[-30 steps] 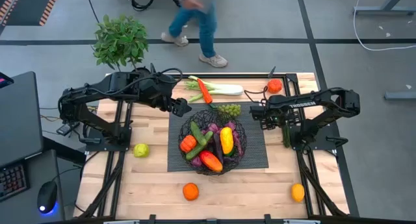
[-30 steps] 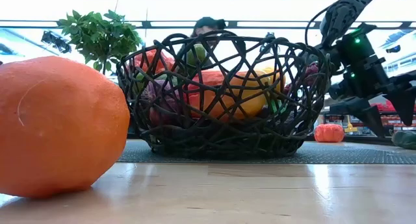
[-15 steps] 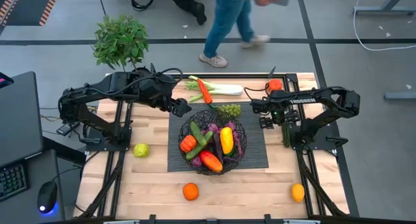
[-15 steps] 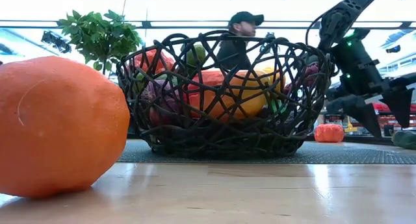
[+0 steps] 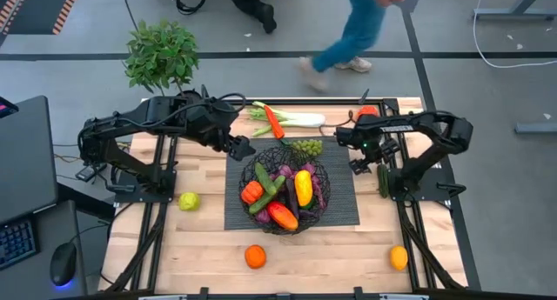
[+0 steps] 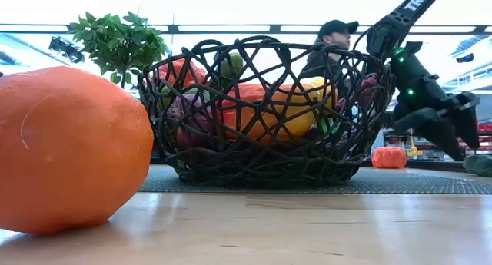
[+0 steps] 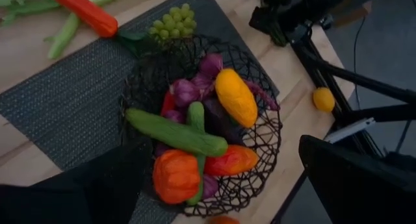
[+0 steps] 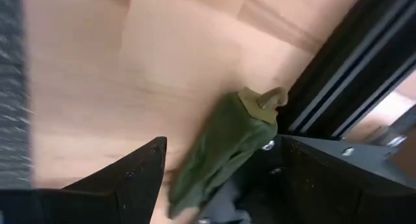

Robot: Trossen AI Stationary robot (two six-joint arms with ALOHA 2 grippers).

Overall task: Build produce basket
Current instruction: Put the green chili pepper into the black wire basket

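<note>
The black wire basket [image 5: 285, 215] stands on a dark mat [image 5: 344, 204] at the table's middle, holding a yellow squash, cucumbers, purple eggplants and red and orange pieces. My left gripper [image 5: 244, 147] hangs open above the basket's far-left rim [image 7: 140, 68], holding nothing. My right gripper [image 5: 359, 161] is open, pointing steeply down just right of the mat. A dark green cucumber [image 8: 218, 149] lies on the wood against the right arm's frame, ahead of that gripper's fingers and untouched. Grapes [image 5: 306, 147] lie on the mat behind the basket.
A leek and a carrot [image 5: 287, 119] lie at the far edge, with a tomato [image 5: 367, 115] to their right. A lemon [image 5: 189, 200] lies left of the mat. An orange and a lemon sit near the front edge. A potted plant [image 5: 161, 55] stands far left. A person walks behind the table.
My right gripper has swung a little toward the table's far edge and rolled about its own axis, staying open. My left gripper has kept still. Beyond the table, a person has walked from left to right.
</note>
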